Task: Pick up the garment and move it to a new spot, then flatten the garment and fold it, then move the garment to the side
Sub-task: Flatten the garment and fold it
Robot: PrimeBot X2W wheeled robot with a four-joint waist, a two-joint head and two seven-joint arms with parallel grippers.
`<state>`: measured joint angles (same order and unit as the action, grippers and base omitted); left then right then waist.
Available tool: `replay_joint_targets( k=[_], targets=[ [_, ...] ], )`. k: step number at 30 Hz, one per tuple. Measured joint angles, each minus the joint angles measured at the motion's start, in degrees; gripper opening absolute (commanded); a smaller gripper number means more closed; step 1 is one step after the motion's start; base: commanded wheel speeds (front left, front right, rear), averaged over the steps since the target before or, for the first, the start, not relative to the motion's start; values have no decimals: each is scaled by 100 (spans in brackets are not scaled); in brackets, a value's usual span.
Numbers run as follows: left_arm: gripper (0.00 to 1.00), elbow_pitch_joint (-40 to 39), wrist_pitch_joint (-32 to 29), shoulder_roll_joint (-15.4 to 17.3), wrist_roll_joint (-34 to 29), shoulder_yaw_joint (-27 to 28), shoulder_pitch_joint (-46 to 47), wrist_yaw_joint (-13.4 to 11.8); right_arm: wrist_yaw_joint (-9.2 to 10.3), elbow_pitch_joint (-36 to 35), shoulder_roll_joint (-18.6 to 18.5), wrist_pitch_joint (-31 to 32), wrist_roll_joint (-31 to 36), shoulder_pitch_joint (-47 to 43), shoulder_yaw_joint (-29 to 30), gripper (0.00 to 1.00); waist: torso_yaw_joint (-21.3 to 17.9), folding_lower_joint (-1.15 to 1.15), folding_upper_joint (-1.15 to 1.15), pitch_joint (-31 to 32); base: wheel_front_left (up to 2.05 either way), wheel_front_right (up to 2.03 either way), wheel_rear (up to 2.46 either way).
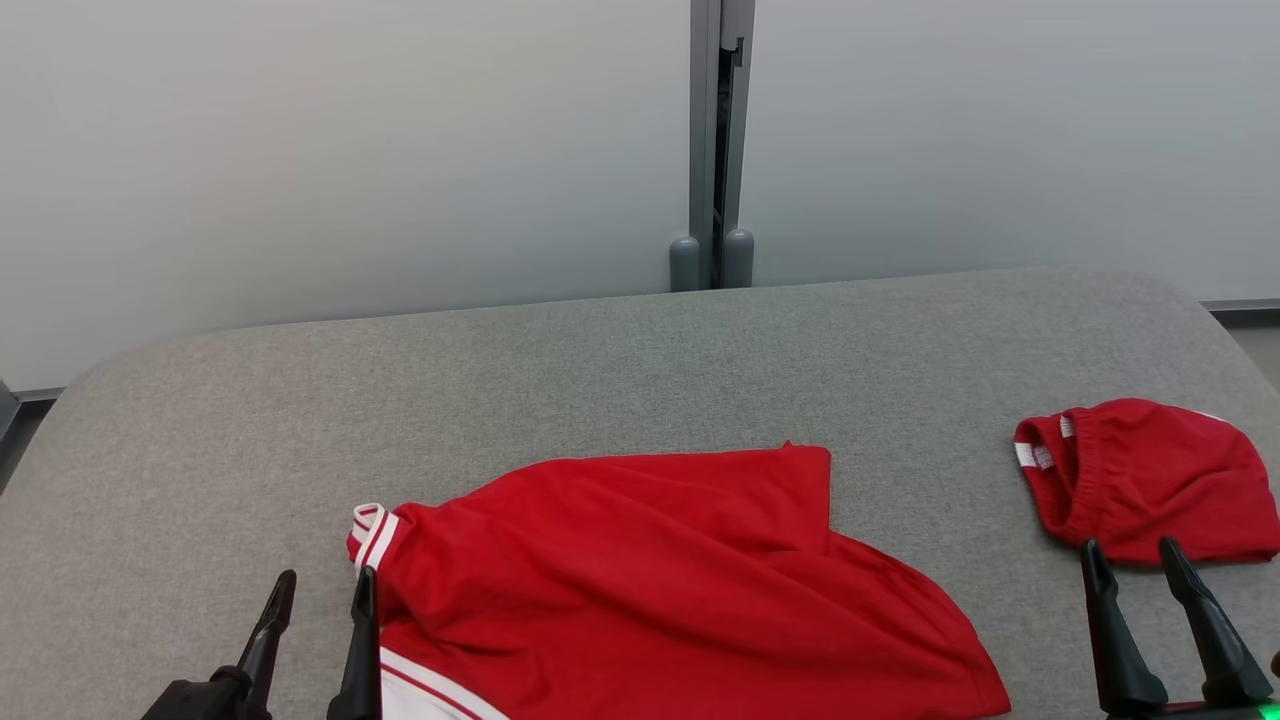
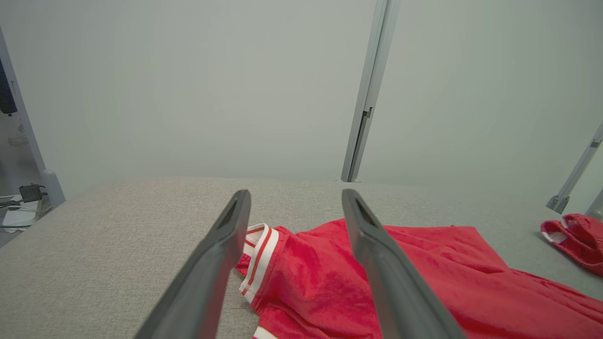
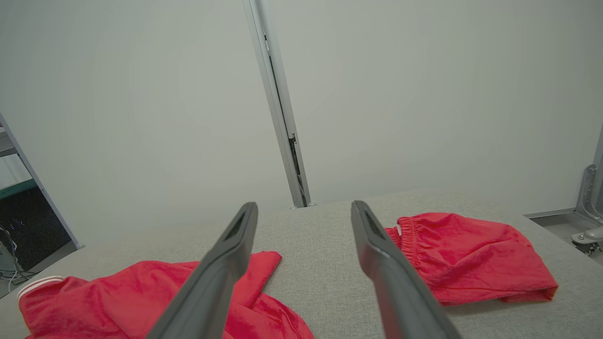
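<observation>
Both pincers are sitting nearest us along the bottom edge of the head view: left gripper (image 1: pixel 326 578) at lower left, right gripper (image 1: pixel 1130 548) at lower right. Each pair of dark tapered fingers is standing wide apart and gripping nothing. We're confirming that in both wrist views, where cloth and table are showing through the gaps.

We're reading the task as barely begun. The red garment (image 1: pixel 650 570) is lying at lower centre of the head view, running off the bottom edge. Its striped band (image 2: pixel 258 254) is sitting just beside the left gripper's inner finger; whether they're touching, we can't tell. The garment is lying rumpled, with one flap doubled over toward upper right. Nothing is showing it flattened, folded or set aside, so we're counting all three stages as outstanding.

A smaller red bundle (image 1: pixel 1150 480) is sitting at centre right, just above the right gripper. We're judging it a folded piece parked aside, but whether it's finished work we can't tell.

Materials:
- Garment is looking like a soft, slightly fuzzy knit in saturated red, and its band is ribbed in white and red.
- Bundle is showing a gathered elastic waistband (image 1: pixel 1085 460), so we're guessing shorts.
- Table (image 1: pixel 600 360) is wearing a matte grey woven cover with rounded corners.
- Behind it, pale frosted panels (image 1: pixel 300 150) are meeting at a grey metal post (image 1: pixel 715 150).
</observation>
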<state>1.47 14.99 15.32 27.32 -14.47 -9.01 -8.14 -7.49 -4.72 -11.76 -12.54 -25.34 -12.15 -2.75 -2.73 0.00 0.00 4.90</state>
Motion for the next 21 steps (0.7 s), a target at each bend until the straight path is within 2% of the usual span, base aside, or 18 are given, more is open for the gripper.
replay_joint_targets(
  k=[4,9,10,16,21],
  targets=[
    [100,30,-54,0,42,-1,8,-1,0,22,20,105,-18,14,59,100,-2,0,0,0,0,0,0],
    [100,123,-493,-5,309,48,7,-33,1,539,54,1129,-212,-59,111,100,56,0,0,-18,0,0,0],
    [100,123,-493,-5,309,48,7,-33,1,539,54,1129,-212,-59,111,100,56,0,0,-18,0,0,0],
    [100,231,-1424,120,578,14,-4,-141,1,962,35,2097,-659,-84,-91,100,214,0,0,-77,0,0,0],
    [100,231,-2369,372,697,-125,-14,-221,1,1310,82,2813,-878,-42,-73,100,362,0,0,-134,0,0,0]
  ],
)
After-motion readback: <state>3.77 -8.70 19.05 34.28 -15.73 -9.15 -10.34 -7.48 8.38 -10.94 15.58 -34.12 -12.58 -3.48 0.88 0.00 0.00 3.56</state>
